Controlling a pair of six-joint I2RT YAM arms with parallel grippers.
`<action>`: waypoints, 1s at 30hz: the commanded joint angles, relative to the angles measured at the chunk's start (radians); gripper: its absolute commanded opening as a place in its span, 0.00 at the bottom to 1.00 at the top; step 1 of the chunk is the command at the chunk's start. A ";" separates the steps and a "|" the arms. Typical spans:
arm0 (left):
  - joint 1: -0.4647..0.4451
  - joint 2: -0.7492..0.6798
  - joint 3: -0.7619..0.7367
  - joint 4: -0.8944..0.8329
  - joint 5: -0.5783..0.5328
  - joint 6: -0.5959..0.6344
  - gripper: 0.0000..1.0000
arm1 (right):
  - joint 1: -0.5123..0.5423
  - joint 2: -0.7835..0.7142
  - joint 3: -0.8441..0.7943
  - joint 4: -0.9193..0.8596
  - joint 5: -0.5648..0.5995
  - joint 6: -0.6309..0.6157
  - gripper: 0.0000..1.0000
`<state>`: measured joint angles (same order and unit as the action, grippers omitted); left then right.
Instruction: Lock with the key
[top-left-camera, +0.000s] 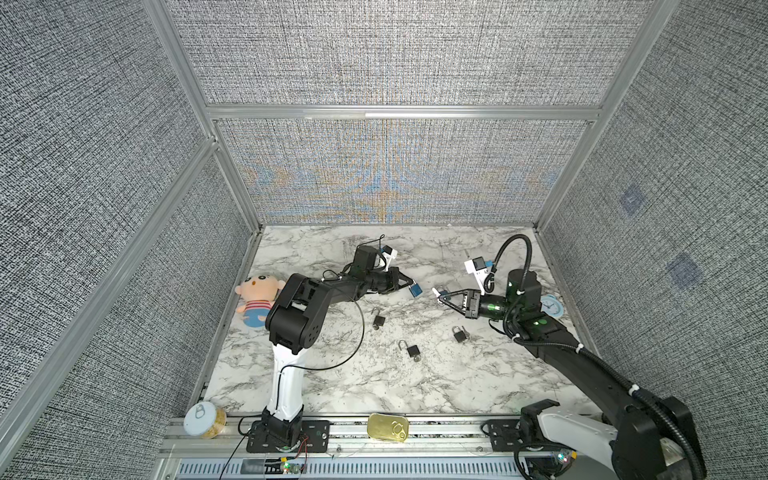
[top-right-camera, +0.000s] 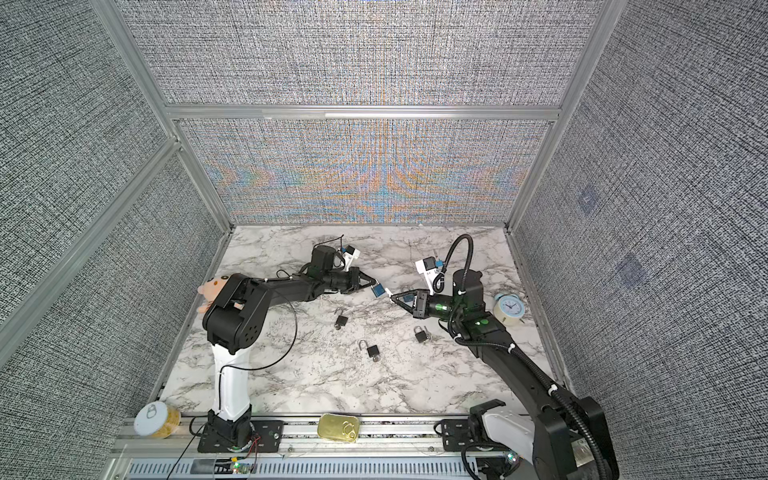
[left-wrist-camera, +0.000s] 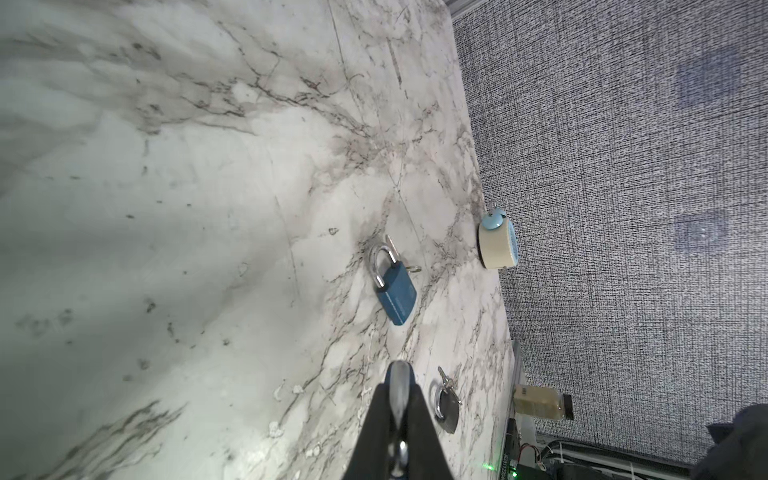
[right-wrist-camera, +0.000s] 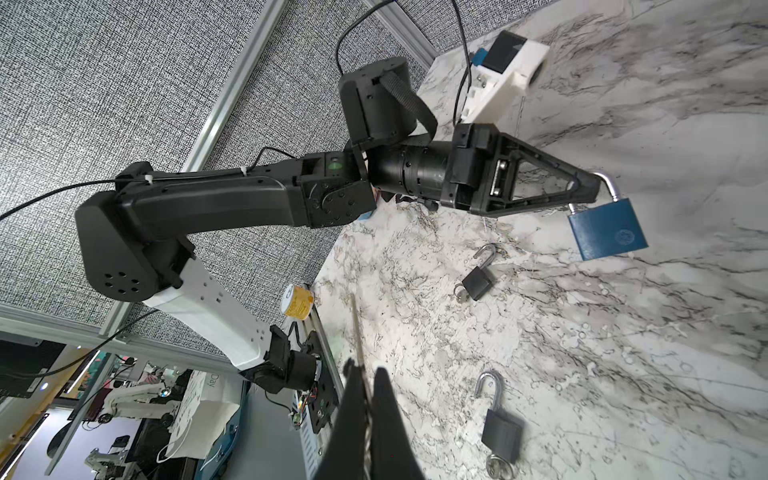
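The left fingers were pinched tight on the silver shackle of a blue padlock. The padlock hung from them above the marble worktop, toward the middle of its far half. The right fingers were pressed together on a thin, flat key, seen edge-on in the right wrist view. They pointed at the hanging padlock from the right and stood near it but apart. A second blue padlock lay flat on the worktop with keys beside its shackle, not far from a pale blue alarm clock at the right wall. Three black padlocks lay scattered nearer the front. The right wrist view showed two of them with shackles swung open and keys at their bases.
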<state>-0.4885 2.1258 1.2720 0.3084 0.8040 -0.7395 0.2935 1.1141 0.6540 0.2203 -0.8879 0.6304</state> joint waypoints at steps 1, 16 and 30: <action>-0.001 0.027 0.032 -0.051 0.006 0.026 0.00 | -0.001 -0.001 0.009 0.000 0.003 -0.003 0.00; -0.002 0.114 0.090 -0.115 0.012 0.039 0.03 | -0.004 -0.003 -0.001 0.008 0.010 0.009 0.00; -0.001 0.118 0.107 -0.154 -0.060 0.057 0.26 | -0.004 0.003 -0.007 -0.010 0.044 0.000 0.00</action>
<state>-0.4911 2.2482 1.3716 0.1761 0.7761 -0.7021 0.2890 1.1152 0.6510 0.2203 -0.8646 0.6350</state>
